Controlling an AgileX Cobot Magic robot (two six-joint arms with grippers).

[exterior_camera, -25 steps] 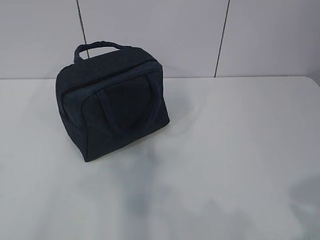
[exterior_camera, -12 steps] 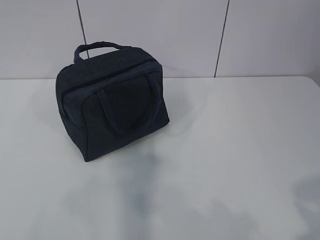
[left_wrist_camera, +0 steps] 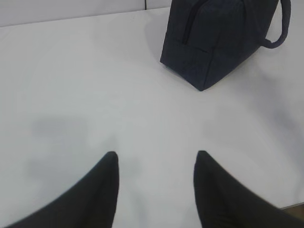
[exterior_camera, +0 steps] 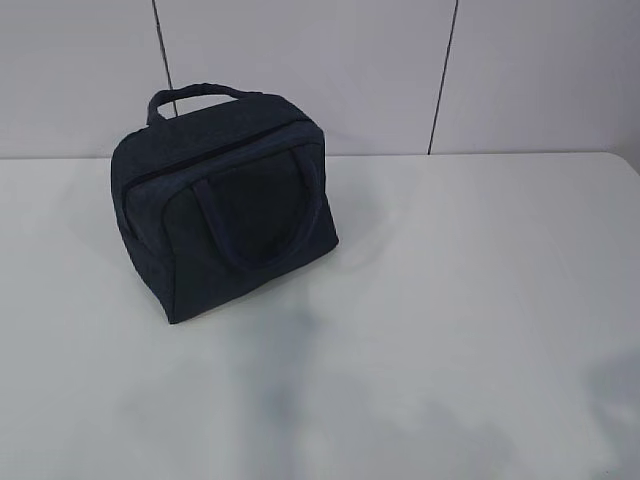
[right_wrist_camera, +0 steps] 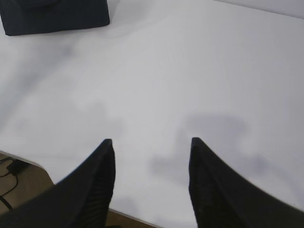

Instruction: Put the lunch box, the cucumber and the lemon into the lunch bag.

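The dark navy lunch bag [exterior_camera: 225, 205] stands zipped on the white table [exterior_camera: 450, 280], left of centre, one handle up at the back and one lying against its front face. Its lower corner shows at the top of the left wrist view [left_wrist_camera: 213, 42] and a bottom edge at the top left of the right wrist view [right_wrist_camera: 54, 16]. My left gripper [left_wrist_camera: 156, 156] hovers open over bare table, well short of the bag, nothing between its fingers. My right gripper [right_wrist_camera: 151, 142] is open and empty over the table's near edge. The lunch box, cucumber and lemon are out of view.
A panelled grey wall [exterior_camera: 350, 70] runs behind the table. The table's near edge [right_wrist_camera: 28, 164] crosses the bottom left of the right wrist view, with floor and a cable beyond it. Neither arm appears in the exterior view, only their faint shadows.
Nothing has moved on the table; only the arm shadows near the front shift slightly. The bag stands as before.
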